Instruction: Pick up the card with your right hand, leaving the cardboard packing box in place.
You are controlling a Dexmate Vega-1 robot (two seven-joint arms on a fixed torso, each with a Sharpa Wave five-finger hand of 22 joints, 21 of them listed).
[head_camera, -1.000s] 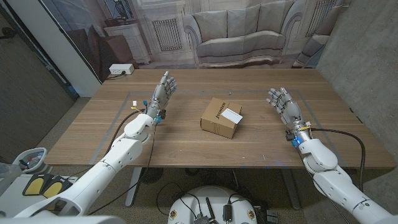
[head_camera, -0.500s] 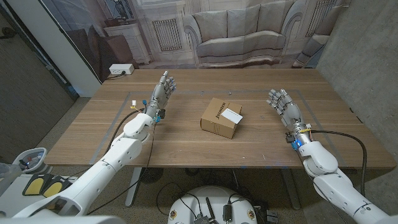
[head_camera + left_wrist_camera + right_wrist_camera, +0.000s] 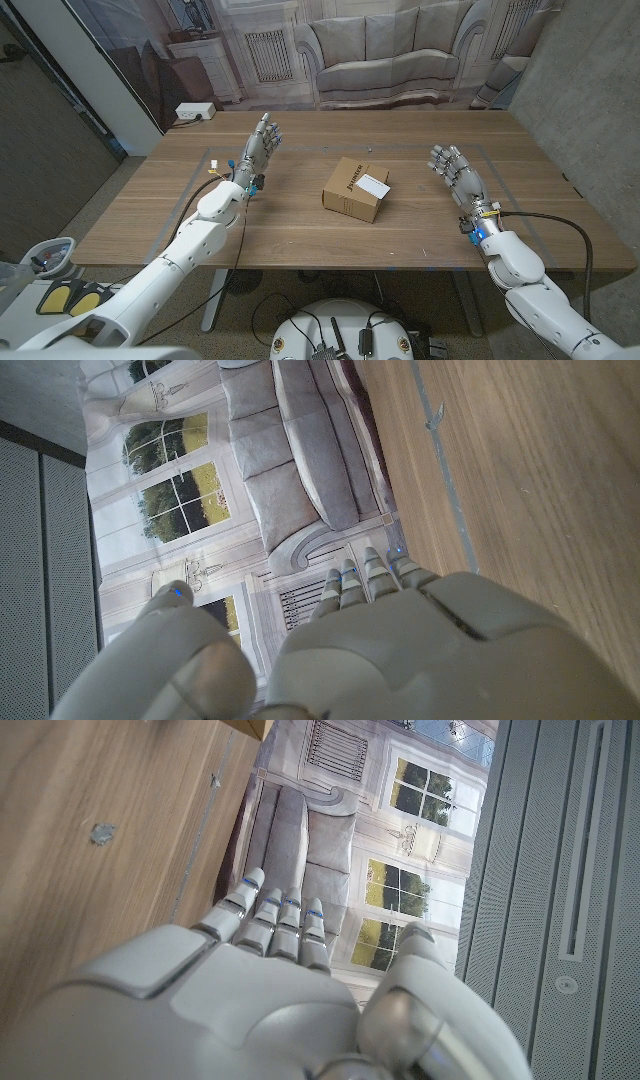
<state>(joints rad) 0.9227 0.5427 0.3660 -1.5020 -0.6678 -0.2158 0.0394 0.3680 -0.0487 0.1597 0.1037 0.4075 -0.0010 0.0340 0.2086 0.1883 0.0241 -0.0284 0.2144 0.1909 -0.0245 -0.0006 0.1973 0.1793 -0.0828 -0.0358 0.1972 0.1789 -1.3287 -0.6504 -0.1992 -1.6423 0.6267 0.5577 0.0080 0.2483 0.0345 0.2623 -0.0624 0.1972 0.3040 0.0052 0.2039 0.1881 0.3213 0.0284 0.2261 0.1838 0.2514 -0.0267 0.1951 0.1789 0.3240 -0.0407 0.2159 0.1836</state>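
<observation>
I am at the very start of this: nothing is in my grip and the reach has not begun. The cardboard packing box [image 3: 356,189] sits near the middle of the surface [image 3: 300,235], and I will place everything else by it. The card [image 3: 372,184] lies flat on the box's top face, toward the side nearer my right arm, a small white rectangle with some dark print on it that is too small to read.

My right hand [image 3: 458,172] stands well apart from the box on my right side, fingers [image 3: 446,157] stretched out and slightly apart, holding nothing. From the right wrist view the same hand [image 3: 270,990] shows its palm side, with the fingers extended side by side and the thumb held off to one side. My left hand [image 3: 262,147] is well apart from the box on the other side, raised a little farther back, fingers also straight and empty; the left wrist view shows its palm side with the fingers reaching forward together.

As I judge it, the step in hand is the approach. The next move calls for carrying my right hand across to the box and down over the card. Since the card is thin and flat against the cardboard, I expect I will need to catch an edge with a fingertip and thumb, pressing lightly so the box neither slides nor lifts with it. My left hand has no part in this.
</observation>
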